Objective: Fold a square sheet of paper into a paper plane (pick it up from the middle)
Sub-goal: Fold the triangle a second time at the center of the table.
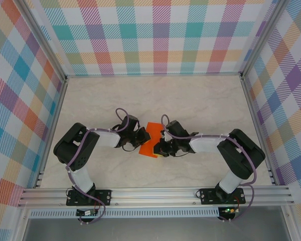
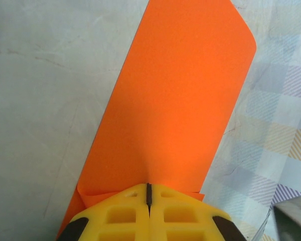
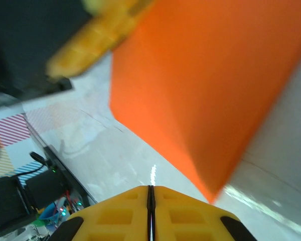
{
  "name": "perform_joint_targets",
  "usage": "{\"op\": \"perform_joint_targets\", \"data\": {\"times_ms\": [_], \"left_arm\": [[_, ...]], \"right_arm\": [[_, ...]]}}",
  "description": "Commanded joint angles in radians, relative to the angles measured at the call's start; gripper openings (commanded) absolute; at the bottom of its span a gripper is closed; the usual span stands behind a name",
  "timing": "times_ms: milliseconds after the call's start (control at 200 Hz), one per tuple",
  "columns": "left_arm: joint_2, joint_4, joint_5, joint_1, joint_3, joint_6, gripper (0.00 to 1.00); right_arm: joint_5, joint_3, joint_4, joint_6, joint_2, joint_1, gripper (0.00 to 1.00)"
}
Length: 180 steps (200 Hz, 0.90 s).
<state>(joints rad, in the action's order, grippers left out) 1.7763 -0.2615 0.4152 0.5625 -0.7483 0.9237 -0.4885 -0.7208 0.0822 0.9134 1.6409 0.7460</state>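
- Grips the plane (image 2: 175, 100) with the left gripper (image 2: 148, 187), yellow fingers (image 2: 180, 213) pressed together on its near edge.
- Runs straight ahead of those fingers as a flat orange band, far right corner rounded, small folded flaps on either side of the grip.
- From above, sits between the two grippers: plane (image 1: 149, 142) touching the left gripper (image 1: 139, 139) on one side, with the right gripper (image 1: 162, 146) just beside the other.
- Right gripper (image 3: 150, 190): fingers (image 3: 190, 218) together with nothing between them.
- Ahead of and above that gripper, blurred: the plane (image 3: 205, 85), lower corner near the right fingertip; touching or apart, cannot tell.
- Further ahead to the left, blurred: a yellow finger of the left gripper (image 3: 98, 37).
- Underneath, a pale marbled table (image 1: 190, 100); around it, checked walls (image 1: 160, 35).
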Motion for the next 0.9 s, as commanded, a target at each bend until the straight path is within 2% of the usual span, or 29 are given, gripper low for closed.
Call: {"op": "perform_joint_targets", "data": {"times_ms": [0, 225, 330, 565, 895], "left_arm": [[0.037, 0.104, -0.025, 0.005, 0.030, -0.008, 0.00], [0.031, 0.105, -0.027, 0.005, 0.033, -0.013, 0.00], [0.029, 0.104, -0.029, 0.005, 0.032, -0.011, 0.00], [0.037, 0.106, -0.041, 0.005, 0.036, -0.010, 0.00], [0.040, 0.099, -0.039, 0.005, 0.036, -0.004, 0.00]], "right_arm": [[0.008, -0.034, 0.016, 0.038, 0.039, -0.004, 0.10], [0.027, -0.046, 0.044, 0.051, 0.127, -0.005, 0.11], [0.062, -0.019, 0.003, 0.039, 0.133, -0.004, 0.10], [0.021, 0.086, 0.020, 0.047, 0.091, -0.005, 0.11], [0.018, 0.121, -0.062, 0.018, -0.034, -0.005, 0.12]]}}
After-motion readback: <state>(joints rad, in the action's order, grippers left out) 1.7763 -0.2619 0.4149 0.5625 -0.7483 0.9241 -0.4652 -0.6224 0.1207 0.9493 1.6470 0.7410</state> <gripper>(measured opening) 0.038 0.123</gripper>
